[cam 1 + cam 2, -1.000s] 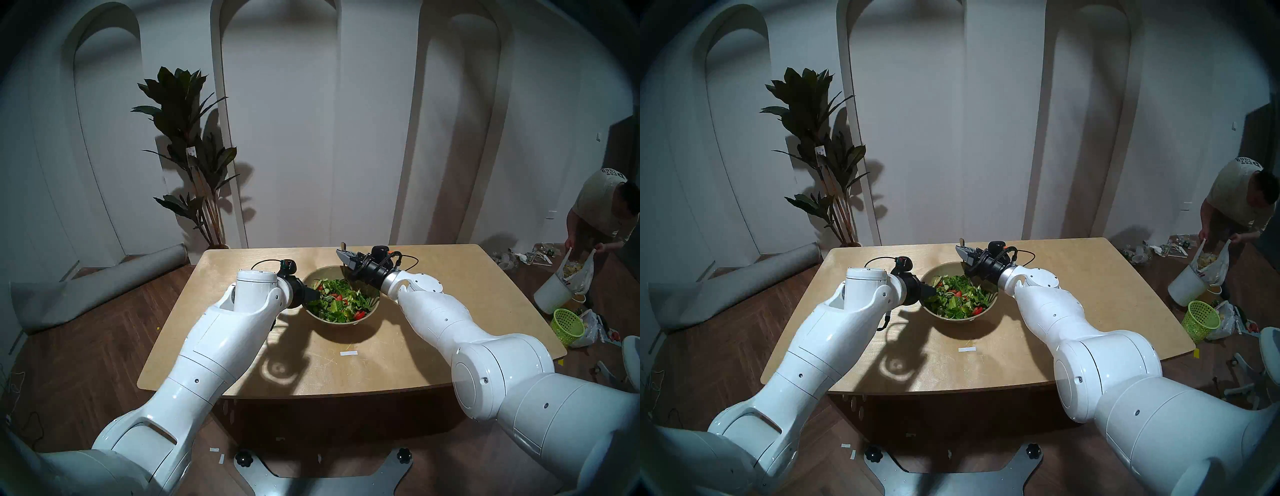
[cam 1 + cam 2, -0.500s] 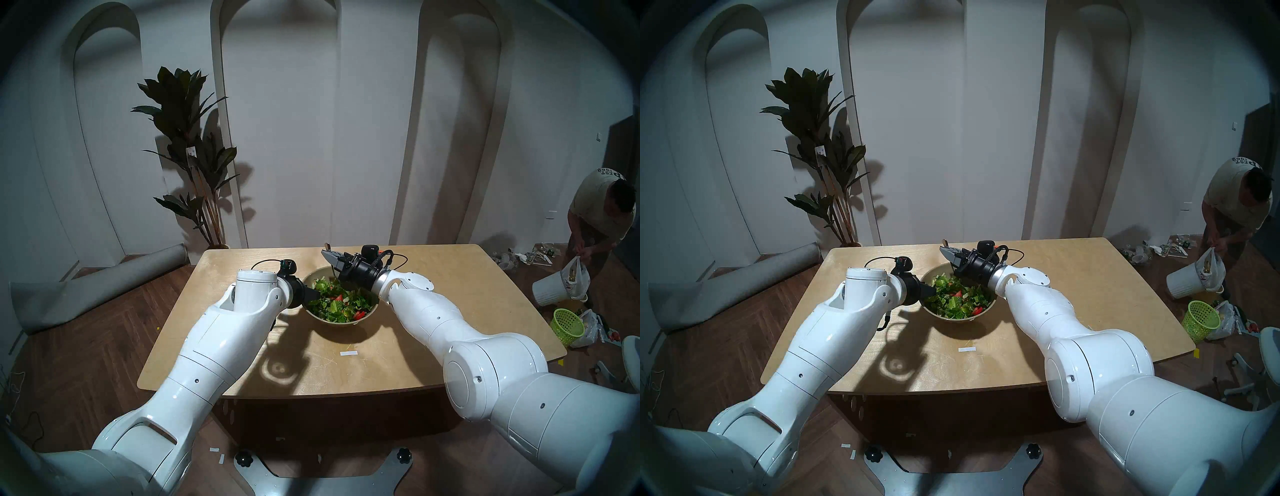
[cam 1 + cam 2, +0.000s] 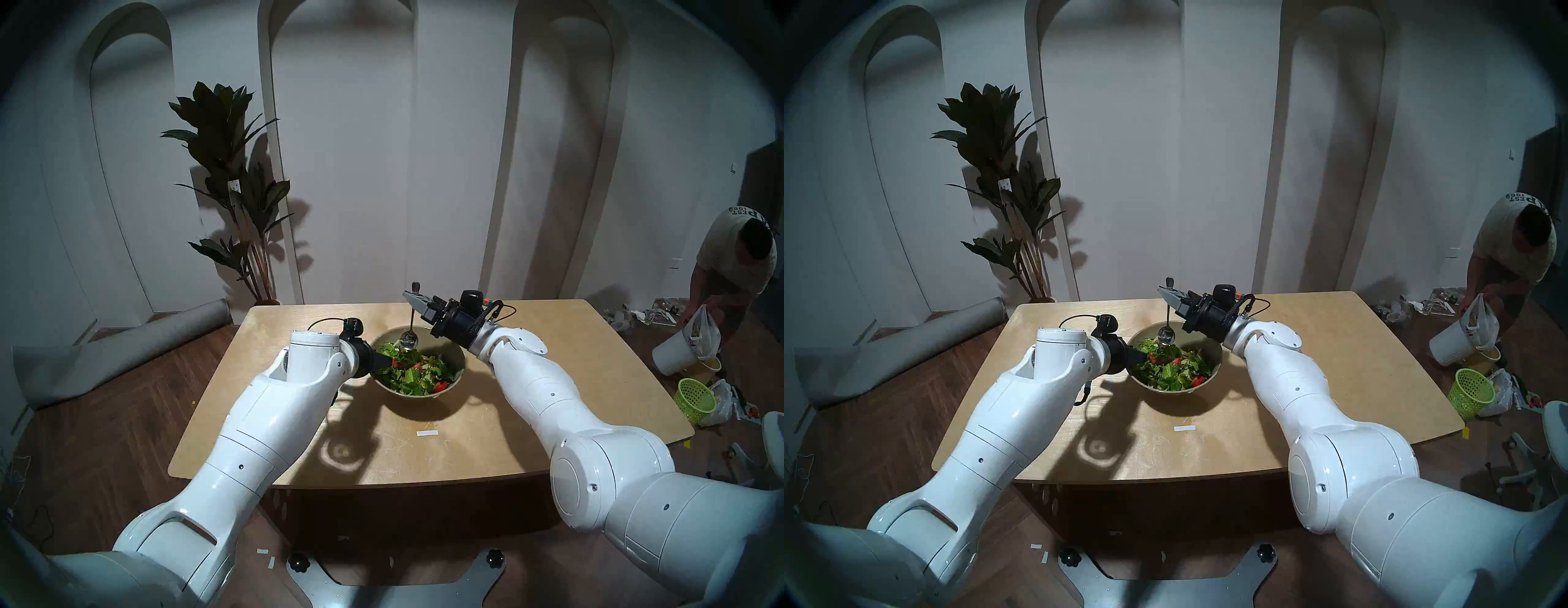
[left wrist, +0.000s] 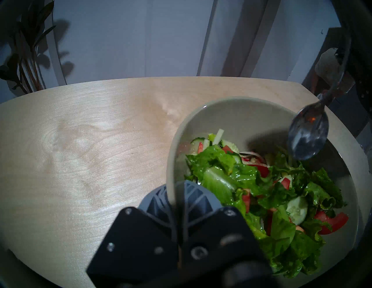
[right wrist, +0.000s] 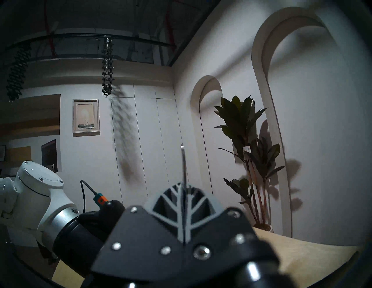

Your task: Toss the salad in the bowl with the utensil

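1. My right hand (image 3: 413, 302) is clamped on the handle of the spoon (image 3: 410, 335), which hangs head-down with its oval head clear of the leaves, over the far side of the bowl (image 3: 456, 354).
2. My left hand (image 4: 177, 193) is closed on the bowl's near-left rim, one finger inside and one outside, pinning it to the worktop (image 3: 530, 403).
3. For the next stroke I'd dip the spoon near the far wall, slide under the heap and lift toward the middle, gently, so nothing goes over the rim.
4. I'd leave the rim grip alone; the bowl looks smooth and matte, and I judge it would skid if let go.
5. The salad (image 4: 271, 201) is wet, glossy, crinkled lettuce with firm red tomato wedges and round cucumber slices.
6. The spoon is thin polished metal; I judge it may twist in the grip.
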`<action>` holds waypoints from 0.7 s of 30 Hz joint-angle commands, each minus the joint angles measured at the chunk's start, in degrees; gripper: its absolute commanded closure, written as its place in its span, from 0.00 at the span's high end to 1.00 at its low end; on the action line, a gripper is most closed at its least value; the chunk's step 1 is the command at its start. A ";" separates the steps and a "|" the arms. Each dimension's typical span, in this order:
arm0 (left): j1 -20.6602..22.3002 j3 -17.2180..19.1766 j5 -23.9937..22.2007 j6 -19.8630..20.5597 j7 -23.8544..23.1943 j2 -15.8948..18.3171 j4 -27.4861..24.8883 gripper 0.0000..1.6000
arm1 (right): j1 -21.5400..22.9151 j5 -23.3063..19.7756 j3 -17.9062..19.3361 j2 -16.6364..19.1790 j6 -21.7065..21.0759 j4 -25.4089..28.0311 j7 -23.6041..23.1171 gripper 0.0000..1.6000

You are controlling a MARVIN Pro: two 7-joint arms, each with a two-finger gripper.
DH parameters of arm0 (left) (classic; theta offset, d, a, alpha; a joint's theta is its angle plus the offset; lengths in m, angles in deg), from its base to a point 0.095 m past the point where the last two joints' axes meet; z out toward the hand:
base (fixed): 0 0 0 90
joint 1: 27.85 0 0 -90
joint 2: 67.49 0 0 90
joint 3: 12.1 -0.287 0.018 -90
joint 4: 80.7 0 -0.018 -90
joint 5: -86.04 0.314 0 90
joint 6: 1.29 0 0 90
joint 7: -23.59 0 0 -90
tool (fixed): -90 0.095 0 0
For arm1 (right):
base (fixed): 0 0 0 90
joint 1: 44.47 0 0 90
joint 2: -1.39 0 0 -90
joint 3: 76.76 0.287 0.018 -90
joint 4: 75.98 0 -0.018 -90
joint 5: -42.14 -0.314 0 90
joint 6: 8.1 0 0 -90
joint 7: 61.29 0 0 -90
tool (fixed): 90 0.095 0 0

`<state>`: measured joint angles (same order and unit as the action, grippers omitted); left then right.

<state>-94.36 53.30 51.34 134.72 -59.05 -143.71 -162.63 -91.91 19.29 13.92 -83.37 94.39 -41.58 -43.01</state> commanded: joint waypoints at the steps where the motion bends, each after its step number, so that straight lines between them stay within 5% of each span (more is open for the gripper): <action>1: 0.16 0.13 -0.09 -0.03 -0.05 -0.07 -0.29 0.00 | -1.24 0.80 1.10 4.48 -0.11 5.83 1.47 0.00; 5: 0.13 0.16 -0.11 -0.01 -0.05 -0.07 -0.33 0.00 | -4.23 3.50 0.03 4.95 -2.16 8.51 5.52 0.00; 15: 0.12 0.17 -0.11 0.00 -0.05 -0.07 -0.34 0.00 | 1.88 7.19 -2.06 2.38 1.27 -6.66 8.84 0.00; 21: 0.13 0.18 -0.07 0.00 -0.07 -0.09 -0.32 0.00 | 3.10 7.23 -2.55 0.87 0.63 -8.43 8.65 0.00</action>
<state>-94.36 53.36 51.35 134.72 -59.09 -143.75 -162.69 -92.80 26.81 11.74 -80.01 94.56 -47.82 -34.13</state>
